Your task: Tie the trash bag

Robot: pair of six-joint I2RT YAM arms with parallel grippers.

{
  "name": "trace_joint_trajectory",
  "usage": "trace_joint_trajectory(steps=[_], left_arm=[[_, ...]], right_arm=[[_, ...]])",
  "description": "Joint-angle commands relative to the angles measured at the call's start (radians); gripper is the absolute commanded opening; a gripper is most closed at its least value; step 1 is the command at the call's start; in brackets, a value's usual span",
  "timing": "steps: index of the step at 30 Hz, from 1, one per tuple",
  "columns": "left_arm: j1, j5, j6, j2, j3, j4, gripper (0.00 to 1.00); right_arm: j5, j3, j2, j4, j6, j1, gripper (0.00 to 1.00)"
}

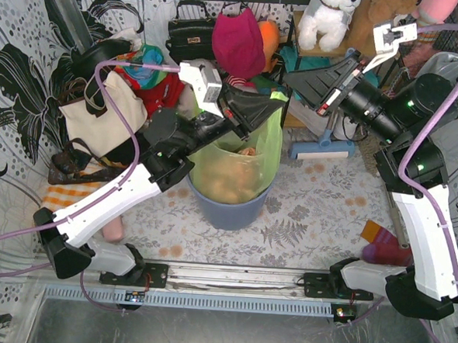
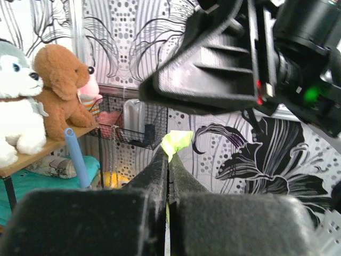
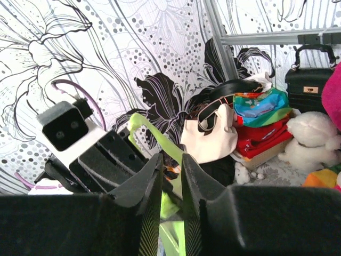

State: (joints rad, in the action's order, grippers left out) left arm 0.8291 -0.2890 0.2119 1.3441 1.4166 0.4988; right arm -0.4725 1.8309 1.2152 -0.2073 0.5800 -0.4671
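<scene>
The trash bag (image 1: 241, 168), light green with tan paper showing through, sits in the round blue bin (image 1: 230, 210) at table centre. My left gripper (image 1: 277, 100) is shut on a raised strip of the bag's rim above the bin. In the left wrist view the jaws (image 2: 168, 154) are pressed together and a green tip (image 2: 177, 141) sticks out past them. My right gripper (image 1: 289, 76) is just beyond it, tips nearly touching the left's. In the right wrist view its fingers (image 3: 171, 160) stand slightly apart, and the green strip (image 3: 154, 133) runs up from the gap toward the left fingers (image 3: 106, 154).
A cream tote (image 1: 100, 113) and piled clothes lie at back left. A black handbag (image 1: 189, 33), a magenta cloth (image 1: 238, 41) and a white plush (image 1: 329, 14) stand at the back. A blue roller (image 1: 321, 151) lies right of the bin. A purple item (image 1: 384, 247) lies by the right arm.
</scene>
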Motion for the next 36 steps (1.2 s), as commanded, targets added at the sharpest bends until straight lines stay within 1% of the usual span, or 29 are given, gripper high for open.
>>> trace_joint_trajectory(steps=[1,4,7,11,16,18,20,22,25,30,35,36], left_arm=[[-0.005,-0.074,-0.009,-0.060,-0.072,0.111,0.00],[-0.005,-0.096,-0.023,-0.085,-0.110,0.133,0.00],[-0.005,-0.115,-0.026,-0.105,-0.139,0.153,0.00],[-0.005,-0.137,-0.029,-0.129,-0.183,0.185,0.00],[-0.007,-0.167,-0.031,-0.148,-0.208,0.203,0.00],[-0.005,-0.180,-0.027,-0.159,-0.225,0.219,0.00],[-0.005,-0.175,-0.023,-0.171,-0.243,0.234,0.00],[-0.006,-0.166,-0.022,-0.182,-0.255,0.238,0.00],[-0.005,-0.167,-0.022,-0.189,-0.263,0.238,0.00],[-0.005,-0.163,-0.017,-0.186,-0.259,0.234,0.00],[-0.005,-0.164,-0.009,-0.180,-0.259,0.238,0.00],[-0.005,-0.166,-0.008,-0.179,-0.260,0.240,0.00]], right_arm=[[-0.067,0.042,0.038,0.080,0.037,-0.004,0.21],[-0.118,0.056,0.070,0.117,0.044,-0.013,0.23],[-0.127,0.110,0.115,0.093,-0.007,-0.063,0.30],[-0.153,0.273,0.227,-0.020,-0.102,-0.145,0.42],[-0.263,0.434,0.380,-0.061,-0.136,-0.196,0.59],[-0.279,0.504,0.432,-0.098,-0.160,-0.211,0.62],[-0.280,0.575,0.488,-0.141,-0.188,-0.223,0.63],[-0.271,0.624,0.523,-0.186,-0.213,-0.231,0.63],[-0.237,0.627,0.534,-0.213,-0.240,-0.239,0.60],[-0.209,0.568,0.509,-0.216,-0.259,-0.244,0.49],[-0.191,0.547,0.490,-0.205,-0.257,-0.251,0.27],[-0.187,0.547,0.488,-0.200,-0.253,-0.252,0.20]])
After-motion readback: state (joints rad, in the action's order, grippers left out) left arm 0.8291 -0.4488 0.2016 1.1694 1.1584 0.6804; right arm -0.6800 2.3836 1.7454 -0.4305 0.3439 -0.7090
